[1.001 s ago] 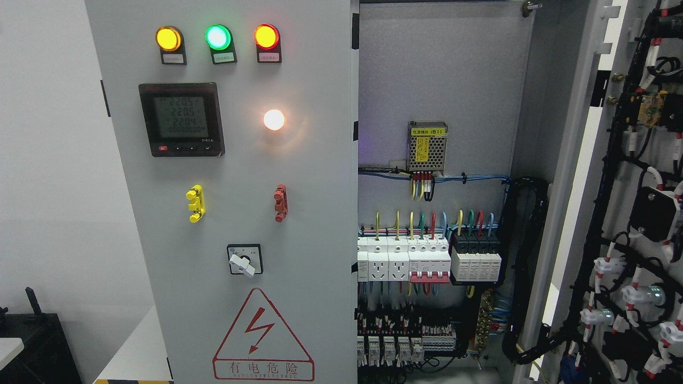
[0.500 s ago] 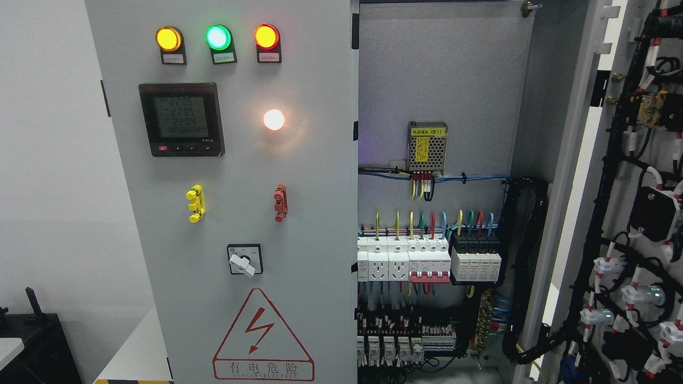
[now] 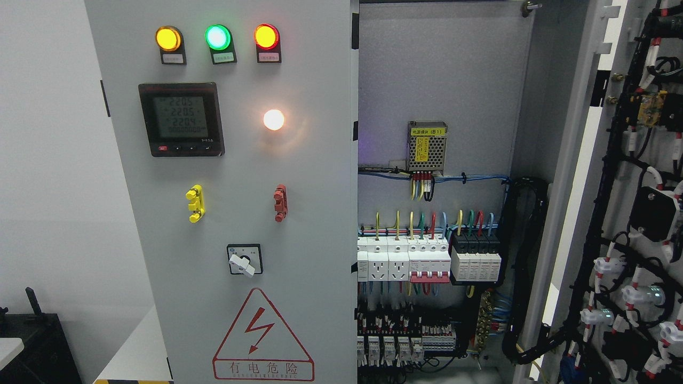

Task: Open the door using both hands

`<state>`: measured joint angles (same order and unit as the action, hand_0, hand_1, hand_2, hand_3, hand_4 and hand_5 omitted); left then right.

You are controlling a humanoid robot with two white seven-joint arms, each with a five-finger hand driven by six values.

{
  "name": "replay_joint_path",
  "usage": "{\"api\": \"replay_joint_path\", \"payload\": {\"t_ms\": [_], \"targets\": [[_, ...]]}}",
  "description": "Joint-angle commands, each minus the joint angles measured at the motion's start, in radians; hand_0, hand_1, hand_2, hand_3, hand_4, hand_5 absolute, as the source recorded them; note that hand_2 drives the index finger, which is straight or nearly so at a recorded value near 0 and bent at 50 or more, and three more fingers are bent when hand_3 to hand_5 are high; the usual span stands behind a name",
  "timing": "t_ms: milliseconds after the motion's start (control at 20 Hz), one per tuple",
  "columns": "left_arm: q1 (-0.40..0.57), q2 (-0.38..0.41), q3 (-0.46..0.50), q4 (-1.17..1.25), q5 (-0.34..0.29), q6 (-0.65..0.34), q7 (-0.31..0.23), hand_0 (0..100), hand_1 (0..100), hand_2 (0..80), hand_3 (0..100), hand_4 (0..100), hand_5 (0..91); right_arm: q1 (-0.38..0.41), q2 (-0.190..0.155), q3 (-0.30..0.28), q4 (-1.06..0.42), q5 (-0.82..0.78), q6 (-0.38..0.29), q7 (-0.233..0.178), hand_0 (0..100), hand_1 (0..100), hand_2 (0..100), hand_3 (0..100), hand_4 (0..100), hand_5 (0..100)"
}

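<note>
- Hands: neither of ours shows, so we cannot tell how the fingers sit.
- We see the right door swung wide at the cabinet's right edge; the left door looks shut.
- Exposed breakers and wiring could snag a blind reach.
</note>
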<state>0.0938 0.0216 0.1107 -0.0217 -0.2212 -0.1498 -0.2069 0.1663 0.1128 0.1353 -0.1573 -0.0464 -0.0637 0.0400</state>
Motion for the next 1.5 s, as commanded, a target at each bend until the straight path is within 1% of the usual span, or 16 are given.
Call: {"api": "replay_joint_path", "payload": {"t_ms": [0,200,300,350,450,550,601,701,801,901,1001,1051,1151,1251,1301,1451], "targets": [[-0.006,-0.054,0.175,0.016,-0.044,0.009,0.011,0,0,0.0,0,4,0.0,-0.002,-0.005,0.0,-0.024,0.0,-0.001,0.0,0,0,0,0,0,0],[-0.006,-0.054,0.168,0.017,-0.037,0.007,0.011,0,0,0.0,0,4,0.0,0.005,-0.01,0.0,-0.057,0.0,-0.002,0.0,0,0,0,0,0,0],[-0.006,-0.054,0.161,0.022,-0.03,0.009,0.009,0,0,0.0,0,4,0.0,0.034,-0.013,-0.003,-0.12,-0.001,-0.002,-0.002,0,0,0,0,0,0],[-0.006,-0.054,0.159,0.023,-0.024,0.009,0.009,0,0,0.0,0,4,0.0,0.071,-0.021,-0.008,-0.186,0.0,-0.002,-0.002,0,0,0,0,0,0],[-0.006,-0.054,0.153,0.023,-0.018,0.019,0.009,0,0,0.0,0,4,0.0,0.158,-0.059,-0.011,-0.348,-0.001,-0.001,-0.002,0,0,0,0,0,0],[-0.006,-0.055,0.136,0.023,-0.003,0.027,0.007,0,0,0.0,0,4,0.0,0.238,-0.068,-0.009,-0.497,0.0,-0.001,-0.002,0,0,0,0,0,0],[-0.006,-0.055,0.12,0.023,0.02,0.03,0.009,0,0,0.0,0,4,0.0,0.283,-0.073,-0.009,-0.572,0.0,0.001,-0.002,0,0,0,0,0,0],[-0.006,-0.055,0.072,0.016,0.075,0.067,0.006,0,0,0.0,0,4,0.0,0.363,-0.084,-0.011,-0.704,0.0,0.001,-0.003,0,0,0,0,0,0],[-0.006,-0.055,0.031,0.016,0.114,0.085,0.003,0,0,0.0,0,4,0.0,0.424,-0.088,-0.009,-0.803,0.0,-0.002,-0.003,0,0,0,0,0,0],[-0.006,-0.055,-0.023,0.016,0.158,0.085,0.003,0,0,0.0,0,4,0.0,0.496,-0.107,-0.009,-0.901,-0.001,-0.011,-0.002,0,0,0,0,0,0],[-0.006,-0.055,-0.094,0.014,0.227,0.085,0.003,0,0,0.0,0,4,0.0,0.579,-0.119,0.001,-0.999,0.0,-0.04,-0.002,0,0,0,0,0,0],[-0.006,-0.055,-0.109,0.014,0.247,0.085,0.001,0,0,0.0,0,4,0.0,0.617,-0.124,0.003,-1.042,0.0,-0.057,-0.002,0,0,0,0,0,0],[-0.006,-0.055,-0.111,0.013,0.247,0.085,0.001,0,0,0.0,0,4,0.0,0.674,-0.131,0.004,-1.084,0.0,-0.109,-0.002,0,0,0,0,0,0],[-0.006,-0.055,-0.111,0.012,0.244,0.085,0.0,0,0,0.0,0,4,0.0,0.709,-0.153,0.003,-1.099,-0.001,-0.178,-0.002,0,0,0,0,0,0],[-0.006,-0.055,-0.111,0.012,0.244,0.085,-0.002,0,0,0.0,0,4,0.0,0.719,-0.154,0.003,-1.105,-0.003,-0.195,-0.002,0,0,0,0,0,0],[-0.008,-0.055,-0.111,0.012,0.244,0.082,-0.002,0,0,0.0,0,4,0.0,0.74,-0.151,-0.008,-1.157,-0.004,-0.205,-0.002,0,0,0,0,0,0]]}}
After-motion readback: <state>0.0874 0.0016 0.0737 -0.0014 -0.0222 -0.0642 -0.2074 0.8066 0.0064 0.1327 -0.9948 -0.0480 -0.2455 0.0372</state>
